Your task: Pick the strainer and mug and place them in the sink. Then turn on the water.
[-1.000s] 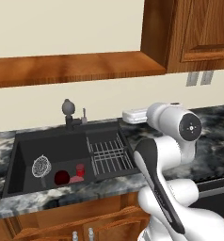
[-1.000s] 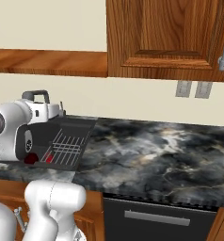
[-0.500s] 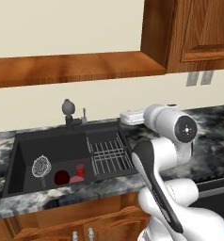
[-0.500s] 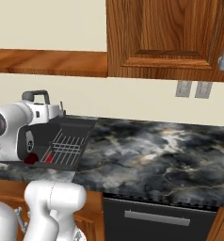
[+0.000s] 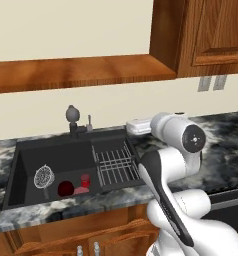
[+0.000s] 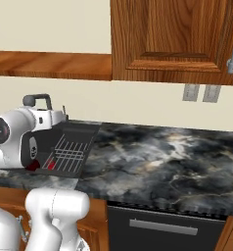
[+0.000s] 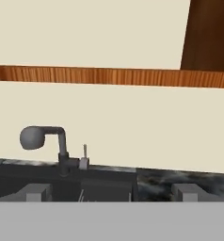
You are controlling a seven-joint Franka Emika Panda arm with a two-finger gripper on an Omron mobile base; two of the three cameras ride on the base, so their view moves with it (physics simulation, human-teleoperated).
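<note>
Inside sink (image 5: 21,165), strainer (image 5: 43,176) beside unmarked mug (image 5: 66,188).

A: Base views? 
B: Behind the arm, left and right, facing forward and down; both share the sink (image 5: 66,165) and worktop (image 6: 157,157).
A: Hand view? 
B: Low, level, facing the faucet (image 7: 48,146) and wall.

Dark marbled counter (image 5: 226,145), recessed black sink (image 5: 21,165), white dish (image 5: 138,126)

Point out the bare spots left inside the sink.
Free: the sink floor's back half, between the faucet and the ribbed rack. Crowded: the front, where the strainer, mug and a small red thing sit.
</note>
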